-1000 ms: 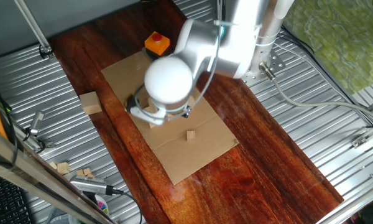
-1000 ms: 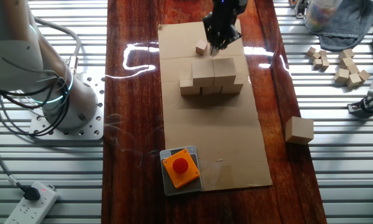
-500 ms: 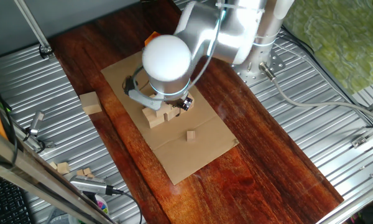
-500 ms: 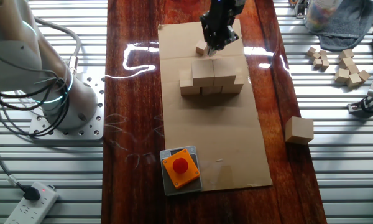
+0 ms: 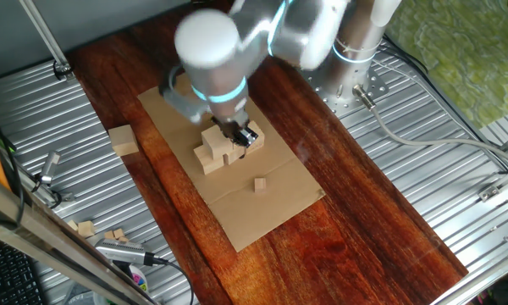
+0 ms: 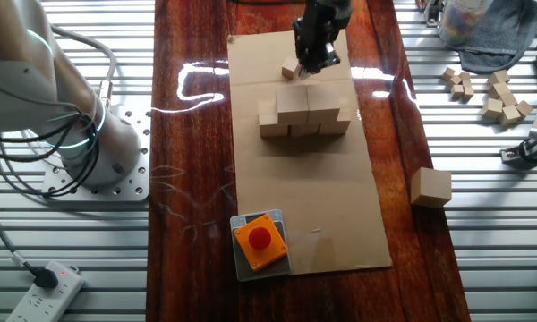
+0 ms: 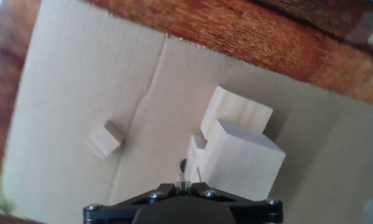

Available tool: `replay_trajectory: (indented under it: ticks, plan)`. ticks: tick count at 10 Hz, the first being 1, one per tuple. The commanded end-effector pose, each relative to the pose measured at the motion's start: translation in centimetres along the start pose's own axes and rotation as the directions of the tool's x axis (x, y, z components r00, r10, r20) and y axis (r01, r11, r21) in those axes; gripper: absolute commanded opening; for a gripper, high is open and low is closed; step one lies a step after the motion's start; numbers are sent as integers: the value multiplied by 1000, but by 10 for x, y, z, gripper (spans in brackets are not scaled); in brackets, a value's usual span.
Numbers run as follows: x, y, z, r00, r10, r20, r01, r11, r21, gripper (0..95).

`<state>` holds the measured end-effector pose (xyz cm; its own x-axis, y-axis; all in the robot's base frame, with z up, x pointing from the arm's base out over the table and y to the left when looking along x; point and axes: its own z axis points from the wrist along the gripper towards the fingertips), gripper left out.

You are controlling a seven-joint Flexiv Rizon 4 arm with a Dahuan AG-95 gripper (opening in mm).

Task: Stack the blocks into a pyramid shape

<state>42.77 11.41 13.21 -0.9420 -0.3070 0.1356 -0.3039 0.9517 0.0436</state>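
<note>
Five pale wooden blocks (image 6: 305, 112) stand stacked on the cardboard, three in a row below and two on top; in one fixed view the stack (image 5: 219, 149) shows just under the hand. Another block (image 6: 430, 187) lies alone at the wood's edge. My gripper (image 6: 314, 61) hangs shut and empty just beyond the stack's top row. In the hand view the gripper (image 7: 183, 184) is closed above the top blocks (image 7: 244, 158).
A tiny wooden cube (image 6: 291, 69) lies on the cardboard sheet (image 6: 304, 206) near the gripper. An orange box with a button (image 6: 259, 241) sits at the sheet's near corner. Several small cubes (image 6: 501, 94) and clutter lie on the metal at right. The robot base (image 6: 72, 134) stands left.
The arm has moved slightly up over the stack, showing more of it in one fixed view. The gripper stays shut and the blocks have not moved.
</note>
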Motion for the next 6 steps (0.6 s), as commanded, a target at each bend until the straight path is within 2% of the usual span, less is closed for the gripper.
replay_trajectory:
  ticks: [1,6]
  plan:
    - [-8,5,3,983,175,60,-153,952,-267,0]
    - [-9,6,4,986,157,49,-140,958,-249,0]
